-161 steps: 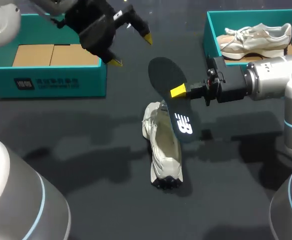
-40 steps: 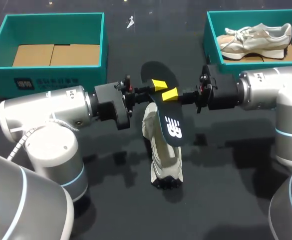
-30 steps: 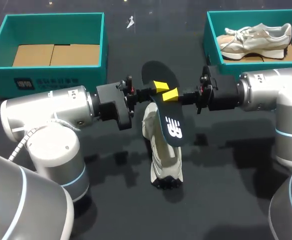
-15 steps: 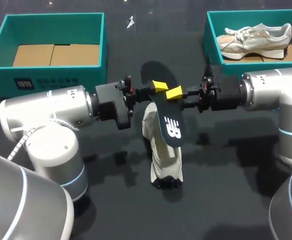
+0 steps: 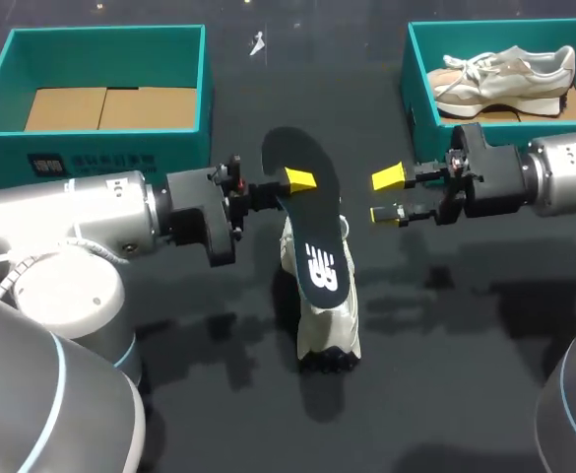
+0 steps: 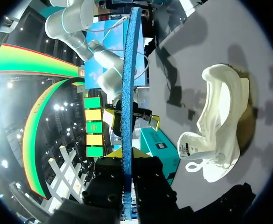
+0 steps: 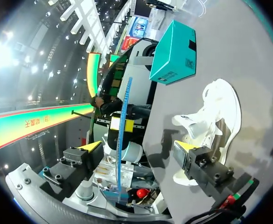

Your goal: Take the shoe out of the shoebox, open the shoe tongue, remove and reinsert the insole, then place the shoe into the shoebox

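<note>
A dark insole hangs tilted above the white shoe, which lies on the black table. My left gripper is shut on the insole's far end. In the left wrist view the insole shows edge-on, running out from between the shut fingers of that gripper, with the shoe beside it. My right gripper stands open just right of the insole, touching nothing. In the right wrist view the right gripper is spread wide, the insole's edge ahead of it, the shoe off to one side.
A teal shoebox at the back right holds a second pale shoe. Another teal box at the back left has cardboard inside. The table around the shoe is bare black surface.
My right gripper has opened, let go of the insole and drawn back to the right. My left gripper, now shut on the insole, has shifted it slightly left.
</note>
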Robot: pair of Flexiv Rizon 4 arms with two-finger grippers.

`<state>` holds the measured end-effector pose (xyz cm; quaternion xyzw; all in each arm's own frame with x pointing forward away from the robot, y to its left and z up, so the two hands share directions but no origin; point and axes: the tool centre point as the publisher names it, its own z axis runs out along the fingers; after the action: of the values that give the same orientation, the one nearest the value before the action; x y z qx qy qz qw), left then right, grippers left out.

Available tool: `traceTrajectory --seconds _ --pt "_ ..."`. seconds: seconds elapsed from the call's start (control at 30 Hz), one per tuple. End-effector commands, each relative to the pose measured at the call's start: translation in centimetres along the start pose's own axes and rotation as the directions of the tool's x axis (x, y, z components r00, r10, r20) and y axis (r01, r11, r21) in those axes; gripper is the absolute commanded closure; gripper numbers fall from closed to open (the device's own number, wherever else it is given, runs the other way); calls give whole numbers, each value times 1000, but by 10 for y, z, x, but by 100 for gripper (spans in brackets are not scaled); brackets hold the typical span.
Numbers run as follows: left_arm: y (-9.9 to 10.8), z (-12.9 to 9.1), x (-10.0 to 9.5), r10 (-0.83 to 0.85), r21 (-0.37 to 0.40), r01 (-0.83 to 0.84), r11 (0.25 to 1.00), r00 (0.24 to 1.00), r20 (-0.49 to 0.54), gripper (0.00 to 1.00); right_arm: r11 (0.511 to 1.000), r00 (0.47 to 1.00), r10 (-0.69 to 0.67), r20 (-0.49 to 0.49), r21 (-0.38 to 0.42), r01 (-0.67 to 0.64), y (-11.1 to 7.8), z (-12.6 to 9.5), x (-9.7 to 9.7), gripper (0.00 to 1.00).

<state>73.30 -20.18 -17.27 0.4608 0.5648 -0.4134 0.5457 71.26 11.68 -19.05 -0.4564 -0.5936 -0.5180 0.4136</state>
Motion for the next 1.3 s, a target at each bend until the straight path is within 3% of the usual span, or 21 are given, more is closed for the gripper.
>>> traceTrajectory --seconds 0.03,0.17,0.3,0.37,0.8,0.87,0.97,1.1,1.17,1.3 --pt "-17 -28 -3 -11 18 11 1000 1000 -22 100 999 999 -31 43 25 30 -5 -3 2 0" --pt "-26 -34 -10 -8 42 9 999 1000 -23 100 986 980 -147 137 94 135 -11 -16 -2 0" --pt "-34 -39 -18 6 46 -4 999 1000 -26 100 980 910 -182 372 150 134 -18 -28 -9 0" --pt "-39 -41 -23 8 90 -7 996 1000 -13 100 980 910 -182 372 150 134 -18 -28 -9 0" --pt "-39 -41 -23 8 90 -7 996 1000 -13 100 980 910 -182 372 150 134 -18 -28 -9 0" --pt "-52 -37 -27 28 102 -26 994 999 -18 100 948 875 -293 386 233 215 -24 -34 -16 0" --pt "-70 -35 -32 -8 141 14 990 999 -43 100 894 836 -429 342 295 338 -40 -49 -26 0" --pt "-90 -37 -35 -116 184 130 974 990 -82 100 850 786 -506 356 361 384 -56 -62 -40 0" --pt "-94 -38 -35 -128 185 146 972 986 -102 100 810 764 -550 338 440 388 -65 -65 -49 0" --pt "-94 -38 -35 -128 185 146 972 986 -102 100 810 764 -550 338 440 388 -65 -65 -49 0"
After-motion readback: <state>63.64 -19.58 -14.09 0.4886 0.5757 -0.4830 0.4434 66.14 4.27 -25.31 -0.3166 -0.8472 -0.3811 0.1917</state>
